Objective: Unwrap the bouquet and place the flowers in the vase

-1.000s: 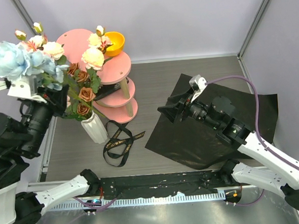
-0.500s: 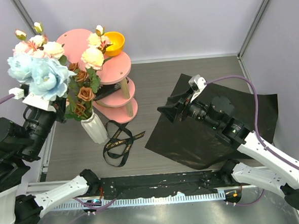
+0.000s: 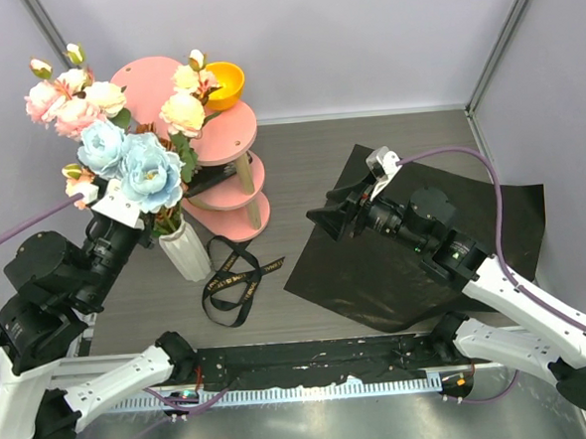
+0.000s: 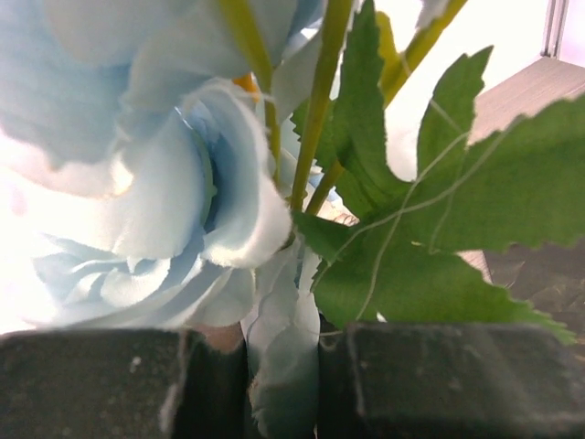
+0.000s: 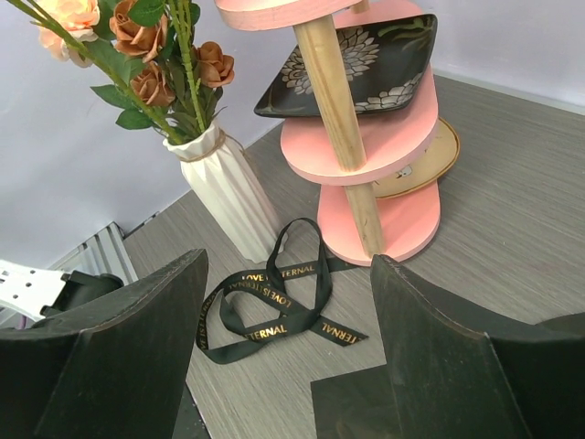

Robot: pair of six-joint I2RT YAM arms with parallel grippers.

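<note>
The bouquet is unwrapped: its glossy black sheet (image 3: 414, 242) lies flat on the table and the black ribbon (image 3: 239, 278) lies loose. My left gripper (image 3: 132, 217) is shut on a stem of pale blue blooms, held just left of and above the white ribbed vase (image 3: 185, 249). In the left wrist view a pale blue petal (image 4: 283, 357) sits pinched in the left gripper (image 4: 283, 389). The vase (image 5: 228, 192) holds brown roses (image 5: 151, 82) and cream and pink blooms (image 3: 182, 112). My right gripper (image 3: 321, 223) hangs open and empty over the sheet's left corner (image 5: 366, 402).
A pink tiered stand (image 3: 223, 134) rises right behind the vase, with an orange bowl (image 3: 225, 82) on top and a dark patterned plate (image 5: 356, 64) on a lower tier. The ribbon (image 5: 274, 302) lies between the vase and the sheet. Walls close in on the left and back.
My left arm has swung the blue blooms right and down, from the far left wall to beside the vase. The right arm has stayed still.
</note>
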